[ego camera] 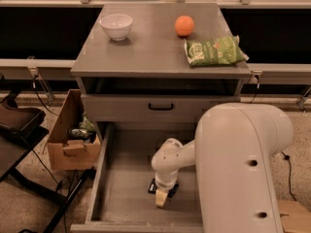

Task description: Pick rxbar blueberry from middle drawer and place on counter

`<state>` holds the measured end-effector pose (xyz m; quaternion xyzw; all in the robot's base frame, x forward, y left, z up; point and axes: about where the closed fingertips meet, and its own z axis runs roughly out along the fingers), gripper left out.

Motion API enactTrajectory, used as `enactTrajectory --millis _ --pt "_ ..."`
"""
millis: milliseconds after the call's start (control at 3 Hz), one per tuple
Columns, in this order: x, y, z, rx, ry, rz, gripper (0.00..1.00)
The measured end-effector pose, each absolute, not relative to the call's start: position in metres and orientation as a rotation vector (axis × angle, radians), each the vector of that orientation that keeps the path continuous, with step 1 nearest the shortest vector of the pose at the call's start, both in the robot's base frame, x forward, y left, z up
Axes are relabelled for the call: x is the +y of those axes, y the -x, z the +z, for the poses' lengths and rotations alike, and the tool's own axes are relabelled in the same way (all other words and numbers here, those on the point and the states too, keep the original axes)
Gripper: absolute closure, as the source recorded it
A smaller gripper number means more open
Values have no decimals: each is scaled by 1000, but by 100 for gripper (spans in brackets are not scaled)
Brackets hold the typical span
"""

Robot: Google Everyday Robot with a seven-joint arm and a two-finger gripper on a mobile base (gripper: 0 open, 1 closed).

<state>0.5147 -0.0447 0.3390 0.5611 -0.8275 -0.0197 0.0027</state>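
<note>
Camera view: looking down on a grey cabinet with its deep drawer [100, 178] pulled out toward the lens.
Tool [162, 200]: low inside the open drawer, right of the middle, pointing down at the floor; whether open or closed cannot be told.
Arm [238, 169]: bulky white shell filling the lower right, with a slimmer white link reaching left into the drawer.
Snack bar [152, 188]: small dark wrapper lying flat on the drawer floor, right under the tool and partly hidden by it; whether touched cannot be told.
Bench [150, 52]: flat grey top of the cabinet, carrying three things.
Bowl [116, 26]: white, upright, at the back left of the bench.
Orange [184, 25]: at the back, right of the middle, well apart from the bowl.
Chip bag [214, 51]: green, lying flat near the right edge, just in front of the orange.
Upper drawer front [160, 108]: closed, with a black handle, directly above the open drawer.
Cardboard box [65, 144]: on the ground just left of the open drawer, holding a few small items.
</note>
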Motion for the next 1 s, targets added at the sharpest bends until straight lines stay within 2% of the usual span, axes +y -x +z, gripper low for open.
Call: enactTrajectory --millis 667,1000 --pt "-45 -515 354 -2595 -1760 -62 94" --pt "-45 -515 356 -2595 -1760 -62 100"
